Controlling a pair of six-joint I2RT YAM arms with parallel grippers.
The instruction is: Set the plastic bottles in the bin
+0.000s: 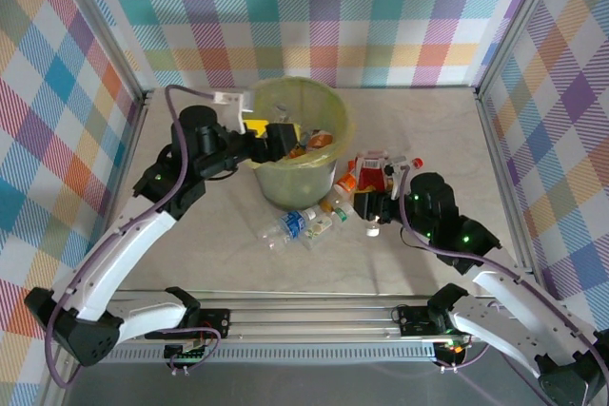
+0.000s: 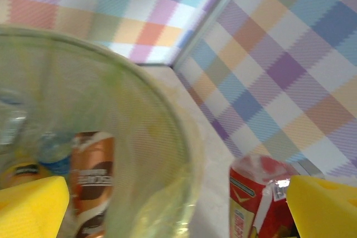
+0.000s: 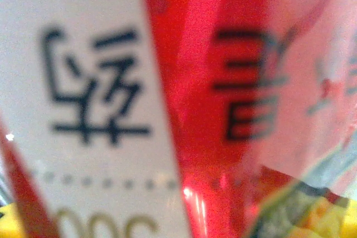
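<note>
Checked panels enclose the pale table [image 1: 447,140]. The bin [image 1: 338,106] stands far centre and already holds several bottles [image 1: 319,140], including a brown-labelled bottle [image 2: 92,176]. The left gripper [image 1: 284,138] hovers over the bin, jaws wide apart and empty. The right gripper [image 1: 374,208] is at a red-labelled bottle [image 3: 195,82] right of the bin; its closure cannot be determined. Roughly six loose bottles [image 1: 290,225] are left on the table.
</note>
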